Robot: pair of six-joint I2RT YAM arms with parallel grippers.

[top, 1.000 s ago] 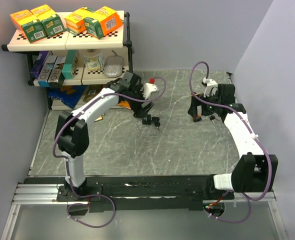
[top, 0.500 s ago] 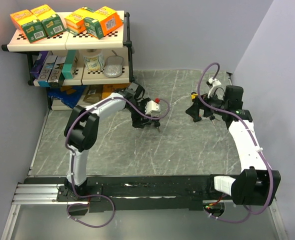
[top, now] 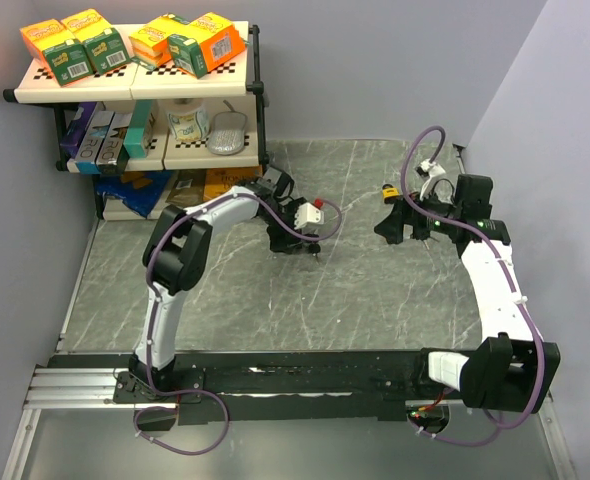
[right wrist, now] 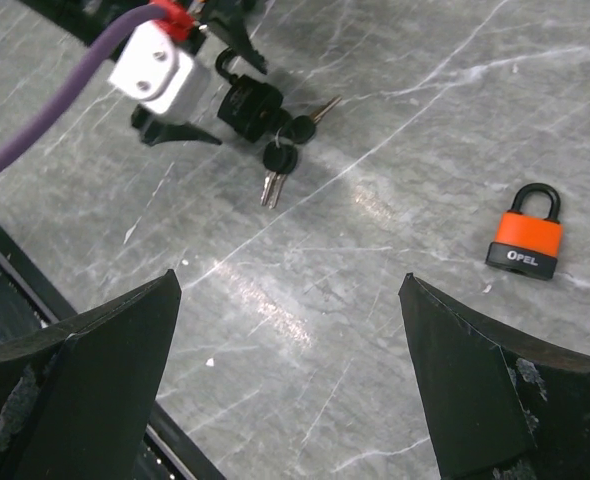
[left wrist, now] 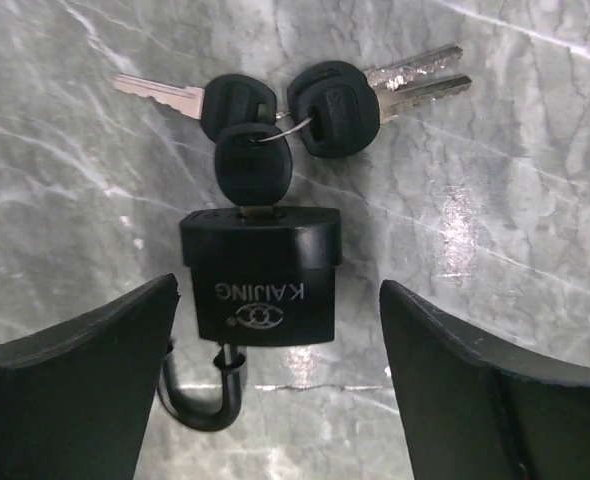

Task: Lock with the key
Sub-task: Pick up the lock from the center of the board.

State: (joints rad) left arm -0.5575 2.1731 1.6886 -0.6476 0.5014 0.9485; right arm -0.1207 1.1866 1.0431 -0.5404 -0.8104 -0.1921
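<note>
Black KAIJING padlock [left wrist: 260, 275] lies flat on the table [left wrist: 495, 150], key [left wrist: 253, 165] seated in its cylinder and shackle [left wrist: 200, 405] seemingly unlatched, now straddled by the left tool [left wrist: 280, 300], which has just dropped over it released, ready to clamp, while the right tool [right wrist: 290, 280] waits released, well apart.

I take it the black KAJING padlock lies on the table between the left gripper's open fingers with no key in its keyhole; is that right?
Not quite: a key is in its keyhole, as the left wrist view shows. Otherwise yes: the black KAJING padlock lies on the table between the left gripper's open fingers.
</note>
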